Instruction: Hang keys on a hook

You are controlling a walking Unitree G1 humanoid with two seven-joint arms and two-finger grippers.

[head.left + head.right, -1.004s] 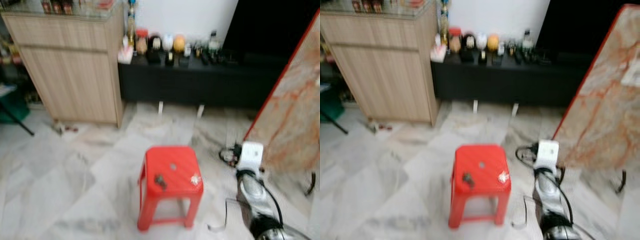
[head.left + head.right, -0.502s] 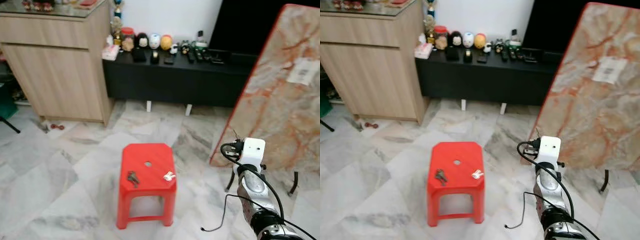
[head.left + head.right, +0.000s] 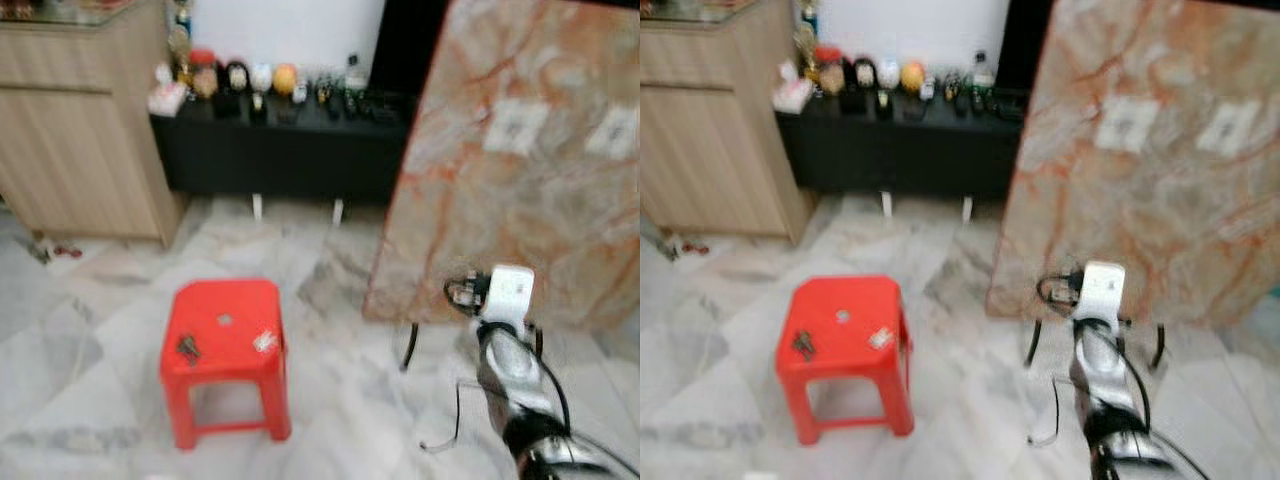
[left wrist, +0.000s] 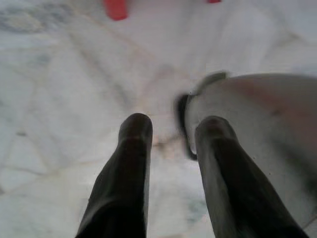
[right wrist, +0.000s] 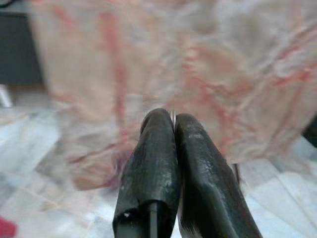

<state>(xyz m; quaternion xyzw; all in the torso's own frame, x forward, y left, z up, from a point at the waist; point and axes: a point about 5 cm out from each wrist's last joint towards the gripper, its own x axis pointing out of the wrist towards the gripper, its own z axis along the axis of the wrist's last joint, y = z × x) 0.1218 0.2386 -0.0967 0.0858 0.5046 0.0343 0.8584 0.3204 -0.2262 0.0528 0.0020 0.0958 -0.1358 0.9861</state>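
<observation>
A dark bunch of keys [image 3: 187,348] lies on the top of a red plastic stool [image 3: 225,305], with a small white item [image 3: 265,342] near it. My right arm [image 3: 505,350] reaches forward at the lower right, well right of the stool. My right gripper [image 5: 172,121] is shut, fingers pressed together, pointing at a marble-patterned slab [image 3: 520,190]. Two pale square patches [image 3: 510,125] sit on the slab, too blurred to identify. My left gripper [image 4: 171,129] hangs open over the marble floor, holding nothing.
A wooden cabinet [image 3: 70,140] stands at the back left. Beside it, a low black bench [image 3: 280,150] carries several small ornaments and bottles. The slab leans on thin black legs [image 3: 410,345]. A loose cable [image 3: 450,430] hangs from my right arm.
The camera has swung to the right: the stool and cabinet sit further left in the picture and the slab takes up more of it. The keys stay on the stool.
</observation>
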